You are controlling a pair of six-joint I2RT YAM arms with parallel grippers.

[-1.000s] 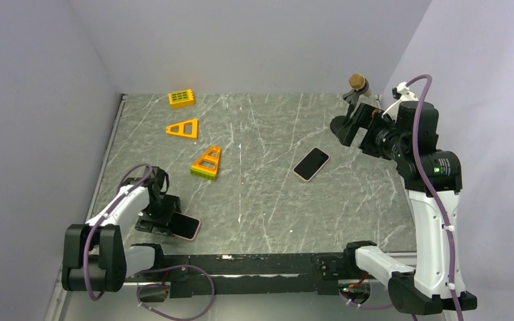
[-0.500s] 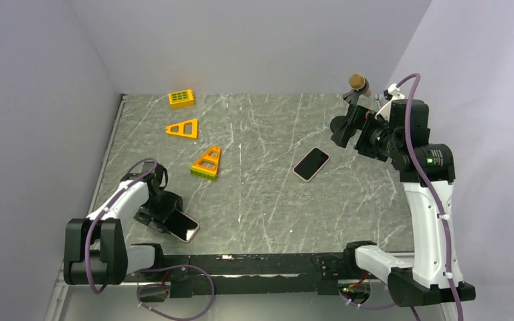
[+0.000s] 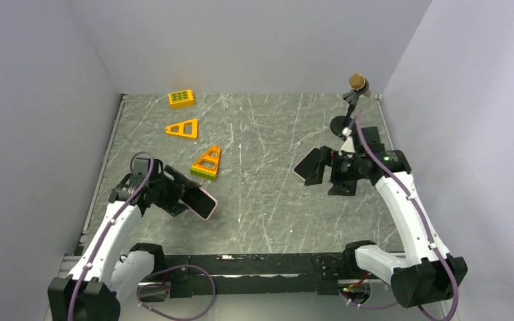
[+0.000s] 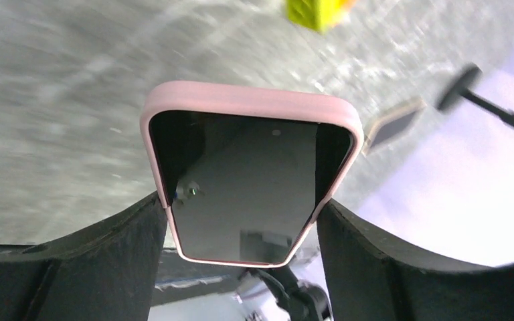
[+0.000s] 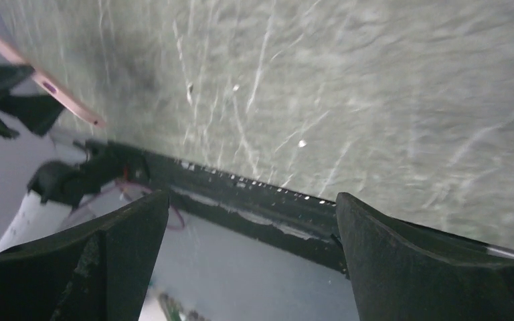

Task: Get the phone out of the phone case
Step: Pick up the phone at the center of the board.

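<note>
The phone (image 4: 247, 187), inside its pink case (image 4: 251, 107), is held above the table (image 3: 261, 200), clamped at one end by the left gripper (image 3: 182, 195). This seemingly presents the free end to the right gripper (image 5: 249, 204), whose fingers are spread wide and empty.

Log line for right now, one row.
left fingers: shut on phone | right fingers: open, empty | phone: in case, off table | removal: not done

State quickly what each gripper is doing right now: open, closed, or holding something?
Left gripper: closed on the pink-cased phone.
Right gripper: open, holding nothing.
</note>
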